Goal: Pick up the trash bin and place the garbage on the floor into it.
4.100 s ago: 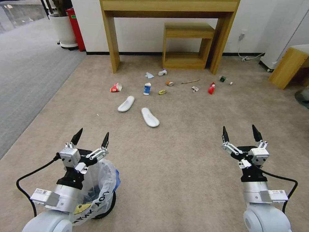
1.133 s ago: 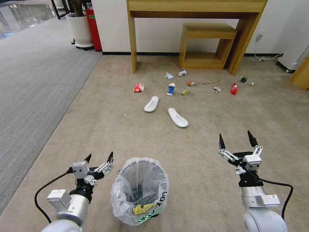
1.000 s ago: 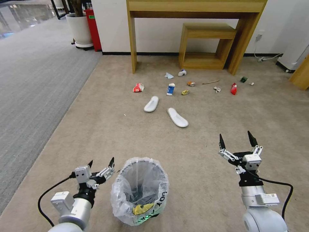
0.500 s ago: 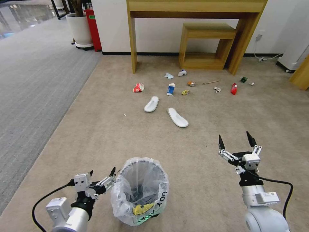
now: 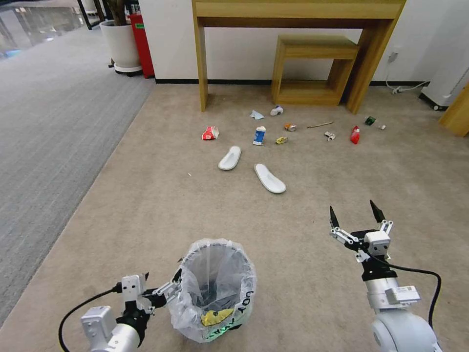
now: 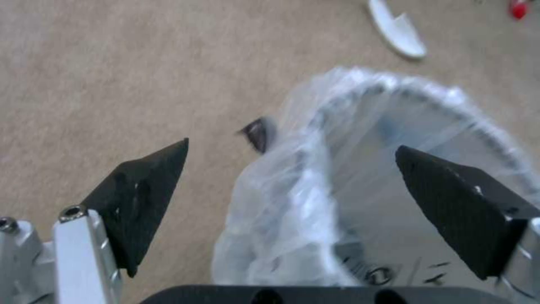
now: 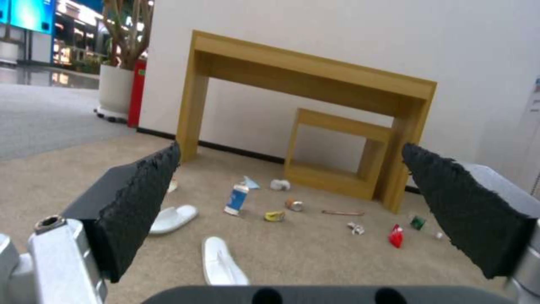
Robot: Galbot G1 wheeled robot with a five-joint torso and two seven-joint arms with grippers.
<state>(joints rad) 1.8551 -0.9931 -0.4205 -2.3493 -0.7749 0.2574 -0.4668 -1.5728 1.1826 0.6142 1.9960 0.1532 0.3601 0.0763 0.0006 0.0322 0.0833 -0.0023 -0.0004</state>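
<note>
The left gripper [image 5: 161,286] has its fingers [image 6: 141,198] spread apart, one on each side of the bin's [image 5: 215,288] bagged rim without closing on it; the wrist view is blurred there, so contact with the plastic is hard to judge. The bin stands upright on the beige floor [image 5: 146,205], its bag lettering partly folded and unreadable. The right gripper [image 5: 355,215] hangs in the air with fingers wide apart, holding nothing. Well ahead, the garbage lies scattered: two white slippers [image 5: 269,178], a crushed red cup [image 5: 210,133], a blue-white carton [image 5: 259,135], and smaller bits too tiny to identify, in front of the wooden furniture [image 5: 298,54].
</note>
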